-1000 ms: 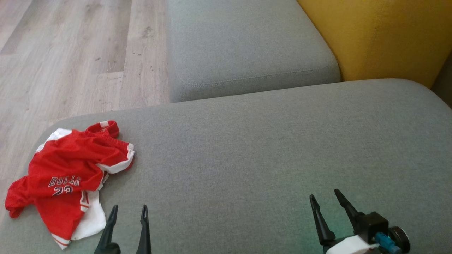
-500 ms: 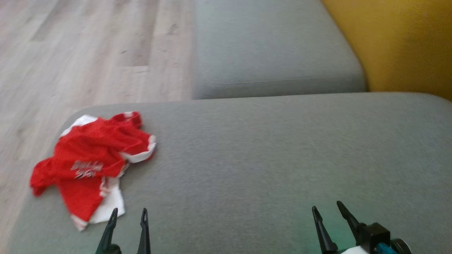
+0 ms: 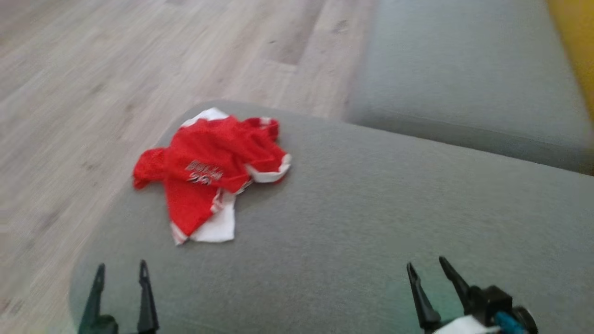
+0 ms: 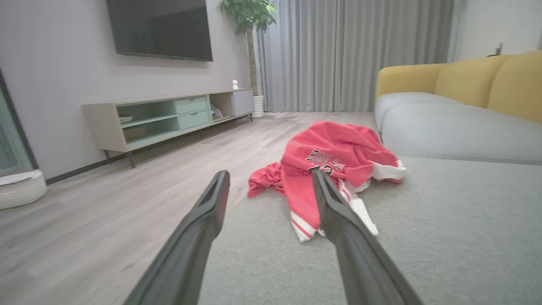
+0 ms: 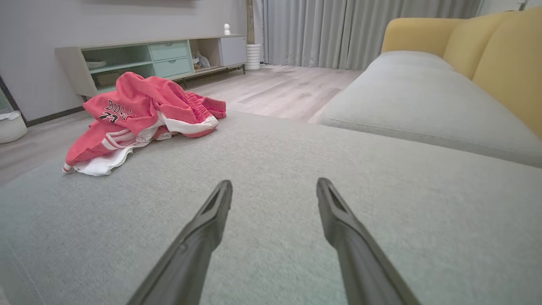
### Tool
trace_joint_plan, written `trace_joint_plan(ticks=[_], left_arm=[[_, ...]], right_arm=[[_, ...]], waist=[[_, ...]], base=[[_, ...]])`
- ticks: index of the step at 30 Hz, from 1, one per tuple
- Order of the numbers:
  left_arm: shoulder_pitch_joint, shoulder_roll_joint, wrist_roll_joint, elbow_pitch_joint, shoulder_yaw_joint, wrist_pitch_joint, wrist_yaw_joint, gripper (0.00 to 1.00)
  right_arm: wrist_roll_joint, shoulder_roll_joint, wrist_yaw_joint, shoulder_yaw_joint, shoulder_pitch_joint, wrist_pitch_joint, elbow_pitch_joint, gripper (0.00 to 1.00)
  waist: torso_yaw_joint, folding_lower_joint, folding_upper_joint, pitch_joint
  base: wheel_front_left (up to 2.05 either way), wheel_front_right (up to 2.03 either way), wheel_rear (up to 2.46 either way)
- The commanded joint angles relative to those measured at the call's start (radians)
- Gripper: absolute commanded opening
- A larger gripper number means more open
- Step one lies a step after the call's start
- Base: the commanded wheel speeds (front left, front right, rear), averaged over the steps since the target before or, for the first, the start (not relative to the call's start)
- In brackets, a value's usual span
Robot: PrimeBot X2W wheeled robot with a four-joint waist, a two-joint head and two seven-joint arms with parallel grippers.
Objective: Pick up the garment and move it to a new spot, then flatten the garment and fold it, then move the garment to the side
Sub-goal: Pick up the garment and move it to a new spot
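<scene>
Lying where: the garment sits crumpled on the grey sofa cushion, near its far left corner and close to the edge that meets the wooden floor.
Look of garment: a red jersey with white trim, dark lettering and a number on top; one white panel spreads flat toward the robot, and a red sleeve points to the cushion's left edge. The head view is blurred, so the number is unreadable there.
State of left gripper: released, its two dark fingers spread with nothing between them, low over the cushion's near left part, short of the garment and not touching it.
State of right gripper: released as well, fingers parted and empty, over bare grey fabric, well apart from the garment.
Sofa beyond: a second grey cushion lies past the first, with a yellow backrest at its right.
Room in left wrist view: a low TV stand under a wall-mounted television, grey curtains and a potted plant behind.
</scene>
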Motion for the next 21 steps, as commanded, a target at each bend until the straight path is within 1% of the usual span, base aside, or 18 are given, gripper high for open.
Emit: trace_joint_plan(ticks=[1,6,8,11,13,15,17,21], left_arm=[[-0.039,0.006,0.004,-0.050,0.047,-0.010,0.012,1.00],[-0.040,0.015,0.006,-0.114,0.091,-0.010,0.031,1.00],[-0.047,0.035,0.027,-0.142,0.100,-0.010,0.040,1.00],[-0.073,0.065,0.061,-0.181,0.105,-0.010,0.076,1.00],[-0.102,0.090,0.076,-0.205,0.096,-0.010,0.084,1.00],[-0.148,0.122,0.089,-0.223,0.079,-0.010,0.077,1.00],[-0.222,0.151,0.093,-0.240,0.054,-0.010,0.060,1.00],[-0.417,0.192,0.074,-0.225,-0.002,-0.010,-0.005,1.00]], right_arm=[[0.007,-0.009,0.008,0.022,-0.082,-0.014,-0.028,1.00],[-0.002,-0.009,0.008,0.012,-0.113,-0.014,-0.016,1.00],[-0.013,-0.009,0.008,0.004,-0.116,-0.014,-0.015,1.00],[-0.035,-0.009,0.008,-0.018,-0.112,-0.014,-0.016,1.00],[-0.052,-0.009,0.008,-0.042,-0.103,-0.014,-0.020,1.00],[-0.068,-0.009,0.008,-0.064,-0.093,-0.014,-0.027,1.00],[-0.101,-0.009,0.008,-0.092,-0.097,-0.014,-0.040,1.00],[-0.145,-0.046,0.008,-0.139,-0.120,-0.014,-0.078,1.00]], waist=[[0.071,0.0000,0.0000,0.047],[0.109,0.0000,0.0000,0.080],[0.117,0.0000,0.0000,0.089],[0.126,0.0000,0.0000,0.101],[0.130,0.0000,0.0000,0.112],[0.133,0.0000,0.0000,0.136],[0.133,0.0000,0.0000,0.178],[0.120,0.0000,0.0000,0.271]], base=[[0.00,0.00,0.00],[0.00,0.00,0.00],[0.00,0.00,0.00],[0.00,0.00,0.00],[0.00,0.00,0.00],[0.00,0.00,0.00],[0.00,0.00,0.00],[0.00,0.00,0.00]])
